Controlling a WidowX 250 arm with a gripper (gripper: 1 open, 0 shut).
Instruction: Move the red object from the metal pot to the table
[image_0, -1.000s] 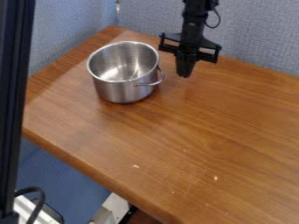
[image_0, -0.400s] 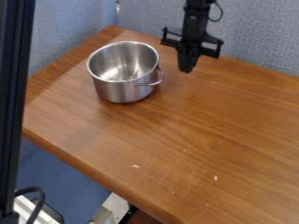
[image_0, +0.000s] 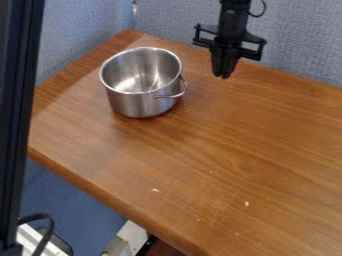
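The metal pot (image_0: 140, 80) stands upright at the back left of the table (image_0: 227, 160), and only shiny steel shows inside it. The red object is not visible anywhere, in the pot or on the wood. My gripper (image_0: 223, 70) hangs point-down from the dark arm, to the right of the pot and clear of its rim, over the table's far edge. Its fingers read as one narrow dark tip. No gap between them can be made out, and nothing red shows there.
A blue-grey wall runs close behind the table. A dark vertical post (image_0: 16, 110) stands along the left of the view. The table's front edge drops off to the floor at lower left. A few pale specks (image_0: 246, 204) dot the wood.
The gripper has risen slightly and drifted right and toward the back, farther from the pot. The pot has not moved.
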